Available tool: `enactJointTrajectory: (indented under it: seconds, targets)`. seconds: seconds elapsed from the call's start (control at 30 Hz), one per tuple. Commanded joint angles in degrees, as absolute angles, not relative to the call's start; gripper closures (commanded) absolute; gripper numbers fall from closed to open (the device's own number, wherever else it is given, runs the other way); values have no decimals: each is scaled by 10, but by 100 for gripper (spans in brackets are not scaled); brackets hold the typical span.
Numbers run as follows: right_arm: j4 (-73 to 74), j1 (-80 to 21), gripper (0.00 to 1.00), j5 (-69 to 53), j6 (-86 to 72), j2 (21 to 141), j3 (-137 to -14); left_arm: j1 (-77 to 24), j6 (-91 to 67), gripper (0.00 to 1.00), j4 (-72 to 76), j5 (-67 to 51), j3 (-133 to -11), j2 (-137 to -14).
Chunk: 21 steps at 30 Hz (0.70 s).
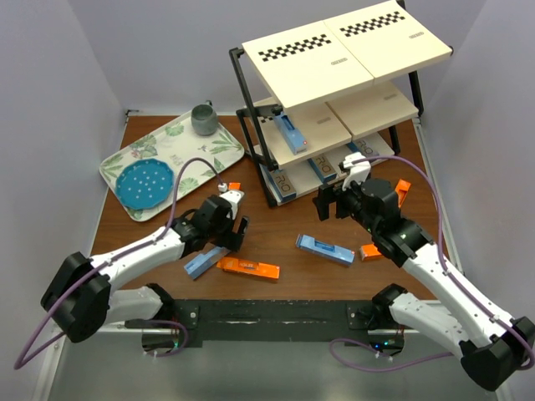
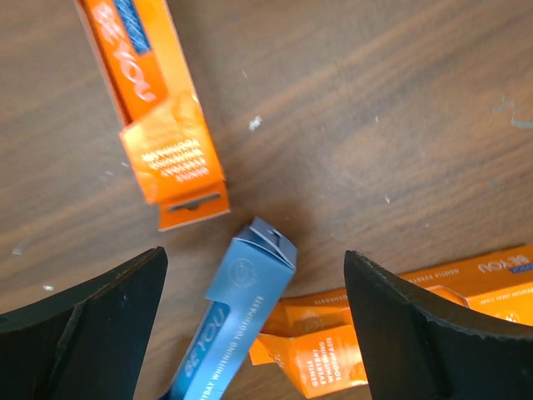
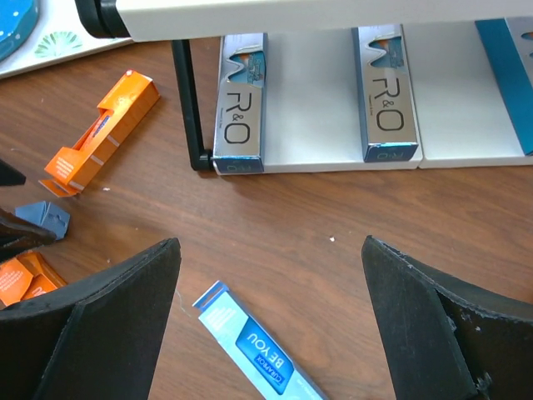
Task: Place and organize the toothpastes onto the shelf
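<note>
My left gripper [image 1: 236, 233] is open and empty, low over a dark blue toothpaste carton [image 1: 201, 266] that lies beside an orange carton [image 1: 248, 267]. In the left wrist view its fingers [image 2: 254, 260] straddle the blue carton's end [image 2: 246, 292], with orange cartons at upper left [image 2: 154, 108] and lower right [image 2: 400, 308]. My right gripper [image 1: 330, 204] is open and empty in front of the shelf [image 1: 334, 58], above a light blue carton [image 1: 324, 249] that also shows in the right wrist view [image 3: 258, 350]. Silver R&O cartons [image 3: 237, 108] [image 3: 385, 96] lie on the bottom board. A blue carton [image 1: 291, 132] lies on the middle tier.
A leaf-patterned tray [image 1: 213, 154] with a blue plate [image 1: 145, 184] and a grey cup [image 1: 204, 119] stands at back left. More orange cartons lie by the tray [image 1: 234, 186], near my right arm [image 1: 370, 251] and beside the shelf [image 1: 403, 190]. The shelf's black post [image 3: 187, 100] stands close by.
</note>
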<state>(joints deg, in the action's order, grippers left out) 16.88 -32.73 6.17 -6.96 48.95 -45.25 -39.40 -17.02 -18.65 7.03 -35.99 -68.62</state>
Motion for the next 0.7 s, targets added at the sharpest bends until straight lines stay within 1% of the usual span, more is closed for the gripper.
enactJointTrajectory:
  seconds: [0.0,0.33,0.43,0.5,0.53,0.6,0.63,0.67]
  targets:
    - [148,-330,5,50,-79,477,-443,-394,-200,9,-222,19,-389,-719]
    - [128,-329,5,40,-77,493,-435,-395,-231,14,-237,16,-403,-769]
    - [125,-330,5,39,-76,497,-435,-395,-232,21,-241,36,-412,-780]
    - [124,-330,5,38,-76,499,-435,-395,-234,27,-246,51,-417,-790]
    - [125,-330,5,39,-76,499,-436,-395,-239,32,-248,55,-419,-793]
    - [125,-330,5,40,-76,499,-436,-394,-250,35,-255,73,-423,-797]
    - [125,-330,5,40,-76,500,-435,-394,-265,41,-258,82,-424,-797]
    - [124,-330,5,40,-76,500,-435,-394,-273,44,-262,102,-425,-796]
